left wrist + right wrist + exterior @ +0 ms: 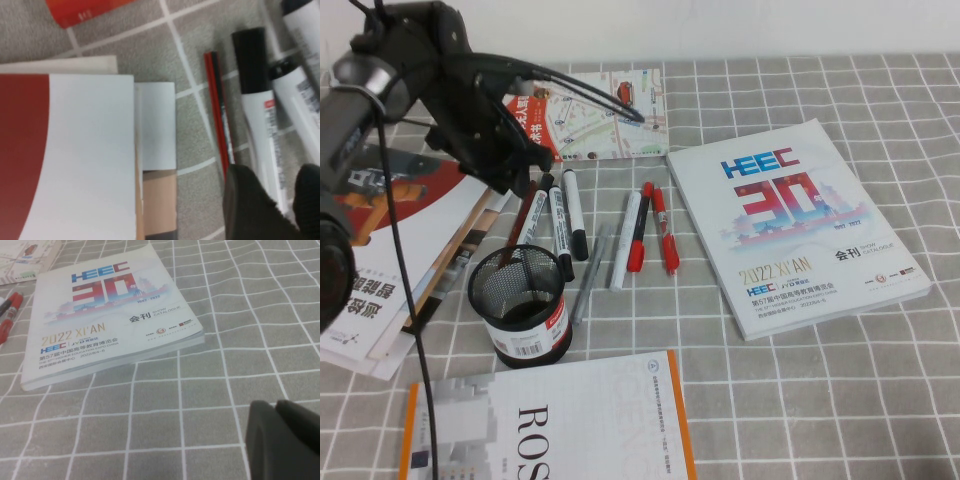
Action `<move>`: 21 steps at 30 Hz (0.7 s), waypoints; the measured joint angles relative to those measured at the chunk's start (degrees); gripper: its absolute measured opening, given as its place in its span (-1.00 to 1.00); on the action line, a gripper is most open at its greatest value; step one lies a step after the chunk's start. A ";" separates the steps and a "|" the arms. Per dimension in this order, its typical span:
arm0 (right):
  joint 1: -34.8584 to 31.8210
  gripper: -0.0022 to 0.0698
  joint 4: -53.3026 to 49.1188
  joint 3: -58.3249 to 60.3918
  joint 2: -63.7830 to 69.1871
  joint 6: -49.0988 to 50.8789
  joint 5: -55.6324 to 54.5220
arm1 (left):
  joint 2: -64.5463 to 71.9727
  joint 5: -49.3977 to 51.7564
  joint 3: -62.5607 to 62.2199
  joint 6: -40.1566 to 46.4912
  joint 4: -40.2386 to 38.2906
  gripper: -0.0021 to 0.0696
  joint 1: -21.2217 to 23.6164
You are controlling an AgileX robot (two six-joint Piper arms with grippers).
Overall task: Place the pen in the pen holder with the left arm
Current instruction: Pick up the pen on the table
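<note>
Left gripper (282,197): up behind the pen holder (525,312), hanging low over the row of pens. Fingers (250,205) apart, nothing between them but a strip of white marker (262,125) showing through the gap. Not gripping.

Pen (219,115): thin, dark red, flat on the checked cloth just behind the pen holder, just beside the black-capped white marker and parallel to it. In the high view, pen (523,222) slanted toward the holder's rim, near end lost behind the mesh; cannot tell whether it touches the cup. One end hidden under the gripper's finger in the left wrist view, so contact there also not settled.

Pen holder: upright on the cloth, barcode label on the base band facing the camera, mouth open upward; nothing seen standing in it for certain.

Reading: jaws spread to take the pen, wrist low because the pen is slim and flat on the cloth. Task judged at the pick stage, pen not yet lifted. Marker crowding the pen, so risk of catching both, or of nudging the pen aside.

Right gripper (280,440): well apart from the pen holder, beyond the white catalogue (790,220), low over bare cloth. Judged parked, task being the left arm's.
</note>
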 joint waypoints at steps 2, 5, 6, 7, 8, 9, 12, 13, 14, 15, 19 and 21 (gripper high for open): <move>0.00 -0.98 0.00 0.00 0.00 0.00 0.00 | 0.77 0.00 0.00 0.00 0.35 -0.36 0.00; 0.00 -0.98 0.00 0.00 0.00 0.00 0.00 | 1.60 0.00 0.00 0.00 0.49 -0.33 0.00; 0.00 -0.98 0.00 0.00 0.00 0.00 0.00 | 1.84 0.00 0.00 0.00 0.49 -0.32 0.00; 0.00 -0.98 0.00 0.00 0.00 0.00 0.00 | 2.08 0.00 0.00 0.00 0.49 -0.32 0.00; 0.00 -0.98 0.00 0.00 0.00 0.00 0.00 | 2.40 0.00 0.00 0.00 0.49 -0.32 0.00; 0.00 -0.98 0.00 0.00 0.00 0.00 0.00 | 2.79 0.00 0.00 0.00 0.49 -0.32 0.00; 0.00 -0.98 0.00 0.00 0.00 0.00 0.00 | 3.51 0.00 0.00 0.08 0.49 -0.32 0.00; 0.00 -0.98 0.00 0.00 0.00 0.00 0.00 | 3.64 0.00 0.00 0.08 0.61 -0.32 0.00; 0.00 -0.98 0.00 0.00 0.00 0.00 0.00 | 3.79 0.00 0.00 0.08 0.61 -0.32 0.00; 0.00 -0.98 0.00 0.00 0.00 0.00 0.00 | 3.87 0.00 0.00 0.08 0.61 -0.32 0.00; 0.00 -0.98 0.00 0.00 0.00 0.00 0.00 | 4.36 -0.11 0.00 0.08 0.69 -0.32 0.00; 0.00 -0.98 0.00 0.00 0.00 0.00 0.00 | 4.72 -0.22 0.00 0.22 0.69 -0.32 0.00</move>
